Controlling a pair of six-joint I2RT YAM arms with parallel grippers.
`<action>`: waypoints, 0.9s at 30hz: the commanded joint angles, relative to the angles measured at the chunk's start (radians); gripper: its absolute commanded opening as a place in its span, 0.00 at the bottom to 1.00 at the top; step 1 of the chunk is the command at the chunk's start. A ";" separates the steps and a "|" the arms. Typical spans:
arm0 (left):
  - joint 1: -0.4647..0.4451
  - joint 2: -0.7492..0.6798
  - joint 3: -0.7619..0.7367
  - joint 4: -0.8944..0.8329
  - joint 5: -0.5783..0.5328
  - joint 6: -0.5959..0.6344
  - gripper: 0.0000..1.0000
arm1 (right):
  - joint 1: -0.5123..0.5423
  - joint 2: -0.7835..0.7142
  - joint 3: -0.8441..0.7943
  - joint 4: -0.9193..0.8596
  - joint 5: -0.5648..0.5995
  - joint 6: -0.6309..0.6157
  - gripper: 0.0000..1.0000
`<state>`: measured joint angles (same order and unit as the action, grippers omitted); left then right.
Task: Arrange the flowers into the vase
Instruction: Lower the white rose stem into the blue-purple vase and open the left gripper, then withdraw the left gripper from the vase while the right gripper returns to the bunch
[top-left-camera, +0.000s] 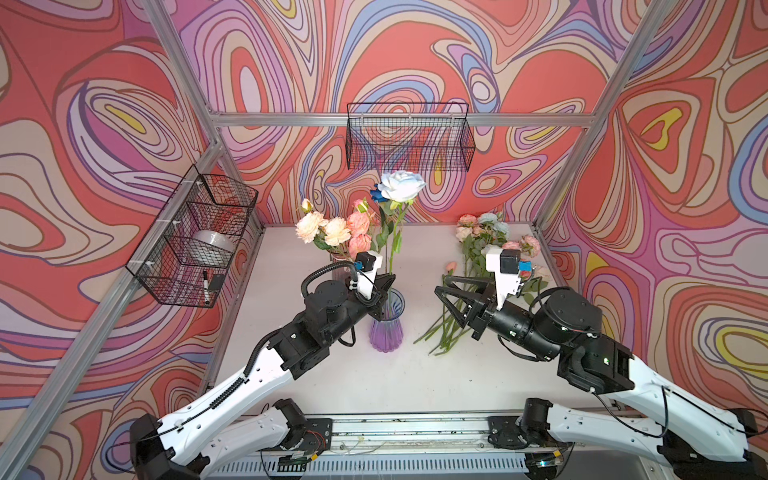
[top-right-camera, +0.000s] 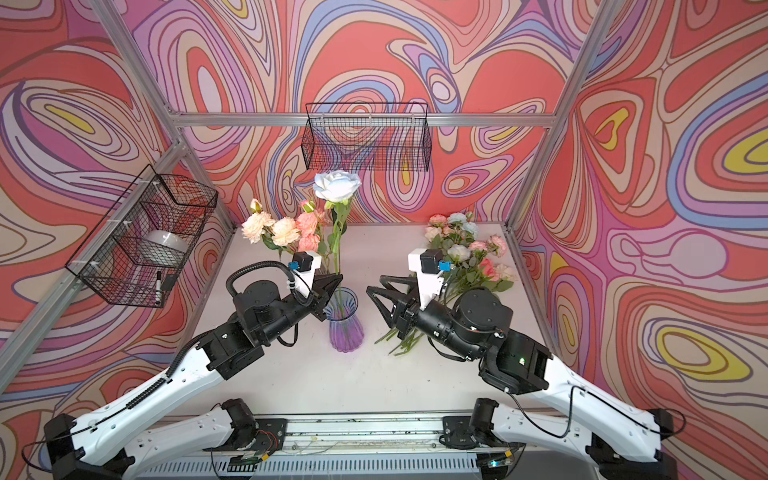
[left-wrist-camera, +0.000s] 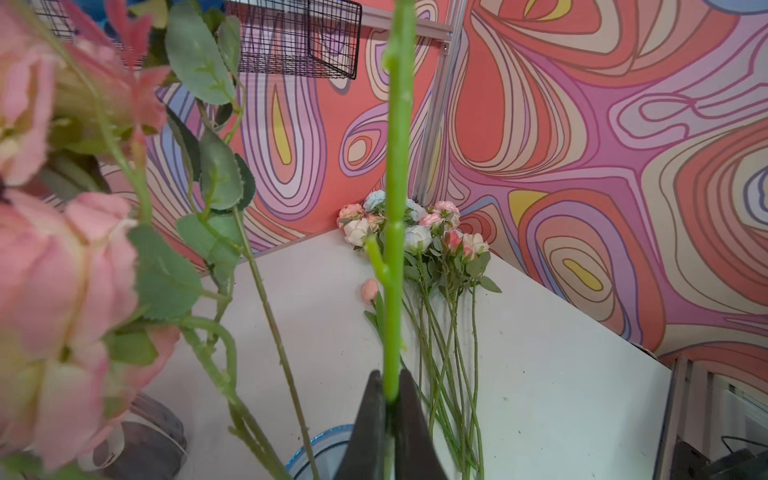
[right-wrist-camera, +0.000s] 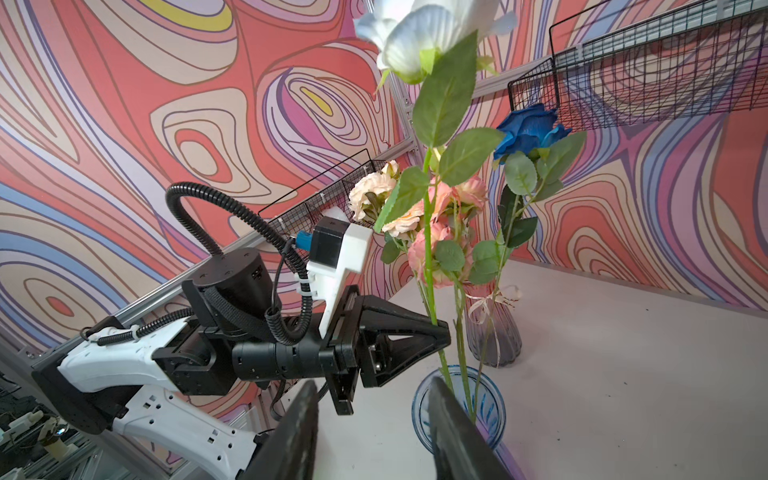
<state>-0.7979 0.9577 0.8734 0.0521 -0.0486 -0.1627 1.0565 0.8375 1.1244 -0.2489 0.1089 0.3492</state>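
A clear purple vase (top-left-camera: 386, 324) (top-right-camera: 347, 326) (right-wrist-camera: 490, 415) stands mid-table. Above its mouth my left gripper (top-left-camera: 390, 282) (top-right-camera: 338, 280) (left-wrist-camera: 390, 376) (right-wrist-camera: 446, 332) is shut on the green stem (left-wrist-camera: 395, 208) of a tall cream-white rose (top-left-camera: 402, 185) (top-right-camera: 336, 185) (right-wrist-camera: 424, 37). The stem stands upright with its lower end in the vase. A dark blue rose (top-left-camera: 377, 195) (right-wrist-camera: 528, 129) also stands in the vase. More flowers (top-left-camera: 486, 237) (top-right-camera: 461, 245) (left-wrist-camera: 415, 232) lie in a pile at the right. My right gripper (top-left-camera: 441, 283) (top-right-camera: 374, 282) (right-wrist-camera: 374, 382) hangs open and empty over their stems.
A second, darker vase (top-left-camera: 340, 270) (right-wrist-camera: 494, 332) with a ribbon holds pink and peach blooms behind the left gripper. A wire basket (top-left-camera: 409, 137) hangs on the back wall. Another basket (top-left-camera: 195, 237) on the left wall holds a white bowl and a marker.
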 joint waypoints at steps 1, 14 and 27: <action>-0.004 -0.029 -0.011 0.025 -0.051 -0.047 0.17 | 0.005 -0.011 -0.017 0.003 0.030 0.003 0.45; -0.027 -0.122 0.125 -0.116 0.070 -0.176 0.67 | 0.005 0.011 -0.044 -0.068 0.227 0.087 0.53; -0.027 -0.404 -0.074 -0.157 0.164 -0.385 0.94 | -0.265 0.195 -0.167 -0.208 0.184 0.355 0.52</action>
<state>-0.8196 0.5980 0.8577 -0.0578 0.0967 -0.4744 0.8951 1.0157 1.0111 -0.4435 0.4000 0.6220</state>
